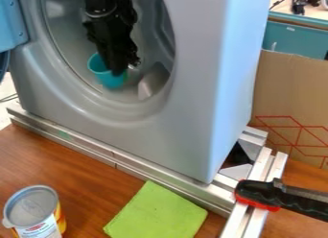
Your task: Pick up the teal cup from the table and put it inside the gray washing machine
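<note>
The blue-green cup is inside the big round hole of a gray machine that looks like a washer. The black end effector hangs down into the hole, right at the cup, and hides part of it. I cannot tell if it is wide or narrow, or if it has a grip on the cup.

The cup looks like thin, light plastic. I think it would be easy to lift, and it would not break like glass. Its smooth side might slip, and its wall might bend a bit if squeezed hard. The best spot to hold looks to be the rim, with one side of the grip in the cup and one side out.

Now let's count. There is one cup. There is one can with a gray lid, at the near left of the brown worktop. There is one green cloth, lying flat beside the metal rails that run along the bottom of the machine. There is one black and red clamp on the rails at the right. There is one blue door at the left of the hole, and one cardboard box with red lines behind, at the right.
</note>
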